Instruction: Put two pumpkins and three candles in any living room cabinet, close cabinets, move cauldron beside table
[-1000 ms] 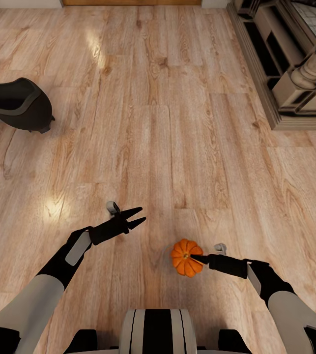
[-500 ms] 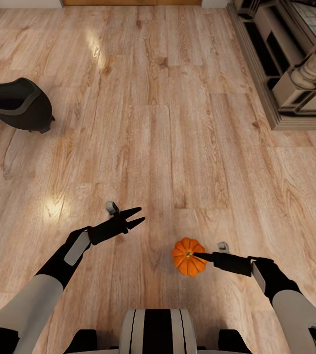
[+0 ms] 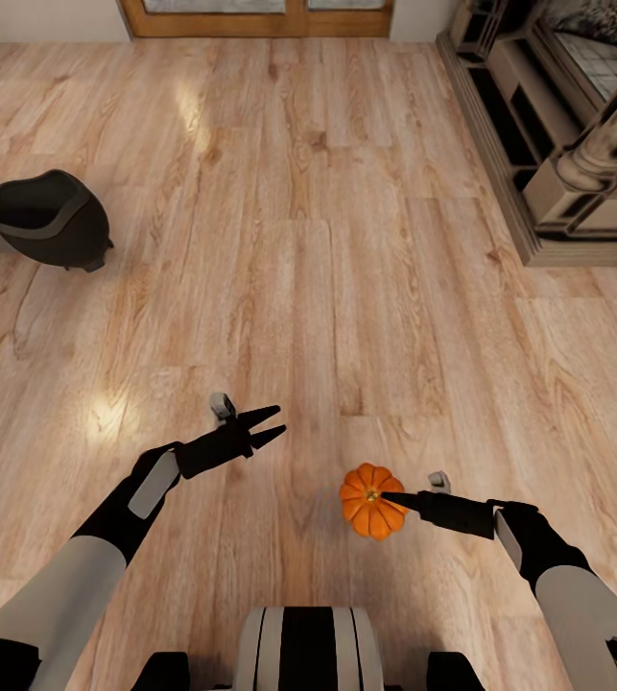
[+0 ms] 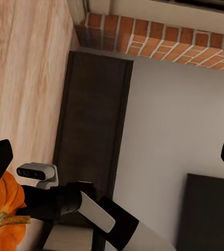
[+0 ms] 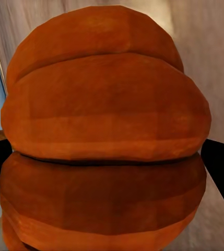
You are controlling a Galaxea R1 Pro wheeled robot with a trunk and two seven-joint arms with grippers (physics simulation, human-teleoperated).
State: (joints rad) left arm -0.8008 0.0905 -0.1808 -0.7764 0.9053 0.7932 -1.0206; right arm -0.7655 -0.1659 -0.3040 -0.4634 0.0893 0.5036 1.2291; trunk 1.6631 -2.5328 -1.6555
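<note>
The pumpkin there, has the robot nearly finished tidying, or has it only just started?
Early days, by the look of it. Nothing visibly finished yet. In hand: one pumpkin gripped by the right gripper; the left gripper is open, empty. Left: stowing it, and the cauldron sits on the floor.

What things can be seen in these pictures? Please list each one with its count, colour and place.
pumpkin: one, orange, between the right gripper's fingers, low in the head view
cauldron: one, black, on the floor at the far left
floor: one, light wood planks, under everything
fireplace surround: one, pale stone with dark openings, far right
door frame: one, brown wood, at the far wall
brick strip: one, red-orange, in the left wrist view
dark cabinet: one, dark brown, beside the wood floor in the left wrist view
left gripper: one, black, open, empty
right gripper: one, black, shut on the pumpkin
</note>
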